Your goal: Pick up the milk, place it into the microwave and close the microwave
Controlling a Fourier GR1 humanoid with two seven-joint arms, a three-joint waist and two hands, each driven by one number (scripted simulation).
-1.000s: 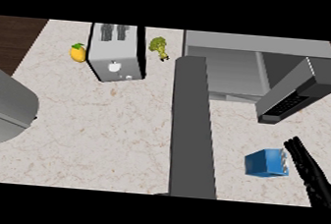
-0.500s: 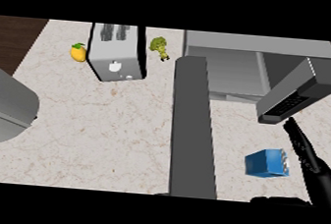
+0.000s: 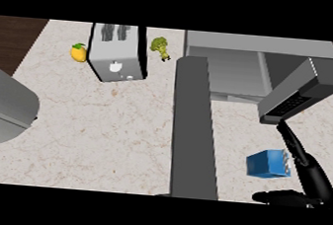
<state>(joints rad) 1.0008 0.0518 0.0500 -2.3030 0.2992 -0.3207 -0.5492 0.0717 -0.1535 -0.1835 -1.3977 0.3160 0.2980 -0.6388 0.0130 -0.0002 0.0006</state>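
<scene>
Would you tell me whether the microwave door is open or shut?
Open: the door stands swung out on the left, leaving the inside of the microwave exposed.

1. The worktop (image 3: 102, 134) looked like pale, veined stone, smooth and matt.
2. At eleven o'clock, the toaster (image 3: 117, 56) showed grey satin metal.
3. At two o'clock, the microwave (image 3: 248, 44) looked like dull grey metal.
4. At four o'clock, the milk (image 3: 266, 165) looked like smooth blue card.
5. The right hand (image 3: 312, 175) beside it looked like black plastic with a faint sheen.
</scene>
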